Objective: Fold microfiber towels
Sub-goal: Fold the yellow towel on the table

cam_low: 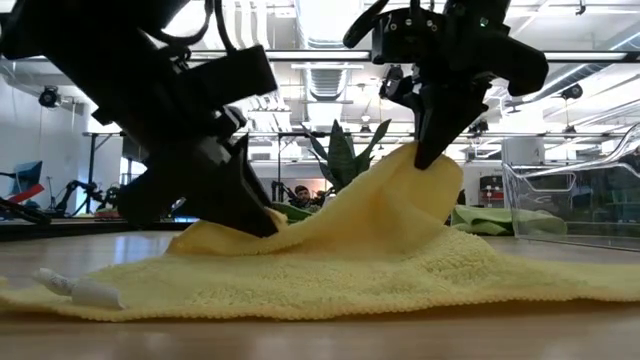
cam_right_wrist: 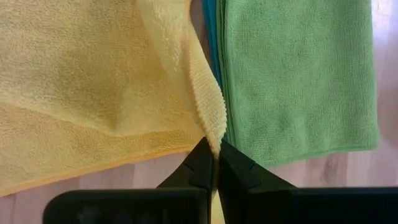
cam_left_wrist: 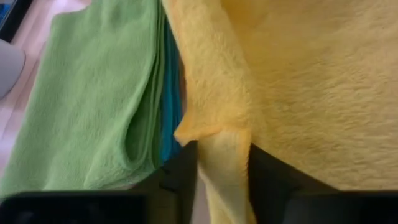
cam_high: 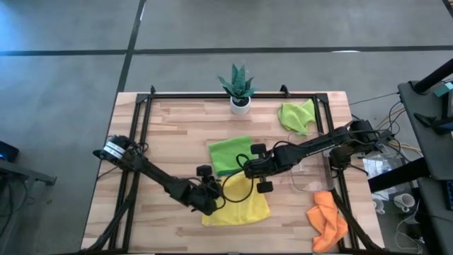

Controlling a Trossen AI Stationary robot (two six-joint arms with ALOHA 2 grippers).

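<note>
On the wooden table (cam_high: 177, 134), a folded pile is seen mid-table: a lime green towel (cam_high: 230, 153) stacked on a blue one (cam_left_wrist: 170, 118), so two folds are judged done. The yellow towel (cam_high: 237, 205) lies just in front of that pile, mid-fold, lifted at its far edge. That edge is pinched by the right gripper (cam_right_wrist: 216, 163), fingers clamped together on it. Another fold of the same edge sits between the fingers of the left gripper (cam_left_wrist: 222, 180), which is narrowed around it. Left unfolded are a second green towel (cam_high: 297, 115) at the far right and an orange towel (cam_high: 328, 221) at the near right.
</note>
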